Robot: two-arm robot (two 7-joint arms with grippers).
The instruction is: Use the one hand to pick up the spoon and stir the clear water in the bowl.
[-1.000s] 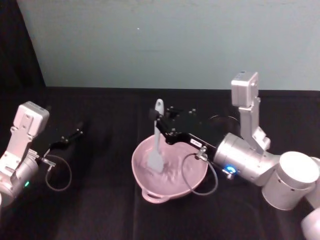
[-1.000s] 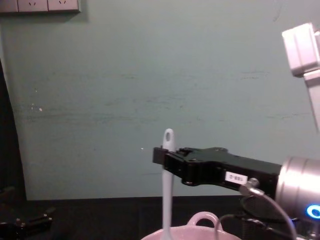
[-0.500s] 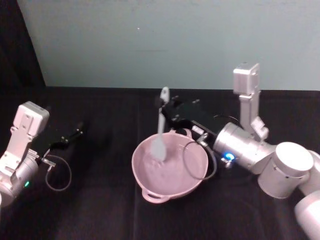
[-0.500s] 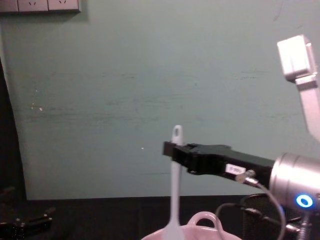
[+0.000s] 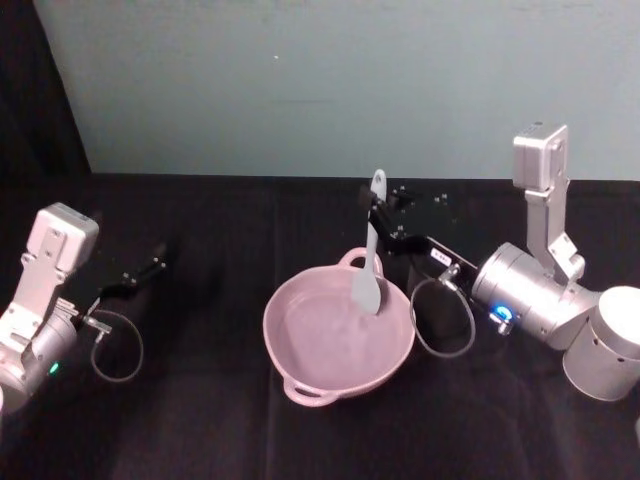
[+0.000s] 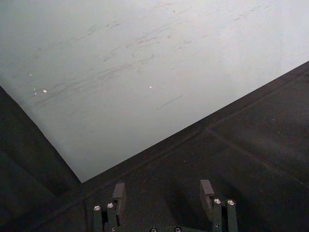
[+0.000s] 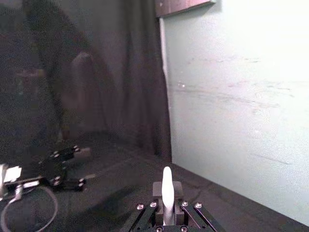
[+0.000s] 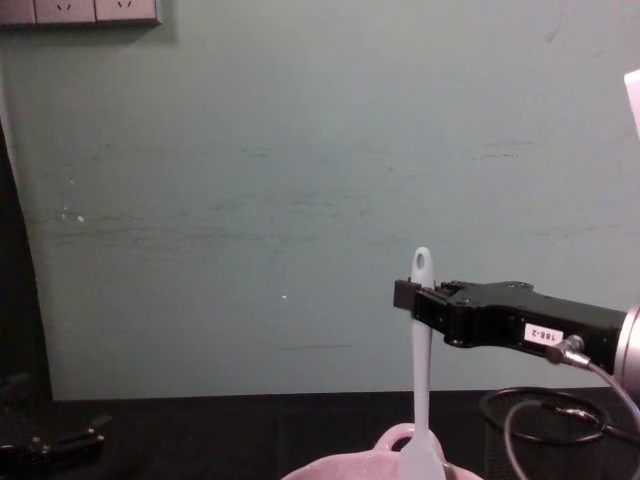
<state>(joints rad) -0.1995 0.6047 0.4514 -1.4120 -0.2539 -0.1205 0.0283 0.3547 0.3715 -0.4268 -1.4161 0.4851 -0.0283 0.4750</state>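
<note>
Pinching spoon (image 5: 369, 262) upright in bowl (image 5: 290, 375), right end effector (image 5: 378, 222) dangles cable (image 5: 440, 355).

White label (image 8: 538, 335) on the right gripper (image 8: 405, 297), seemingly "188-2".

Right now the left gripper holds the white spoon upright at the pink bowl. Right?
No: the right gripper holds the white spoon upright at the pink bowl, as the head view shows. The left gripper lies open, far off.
</note>
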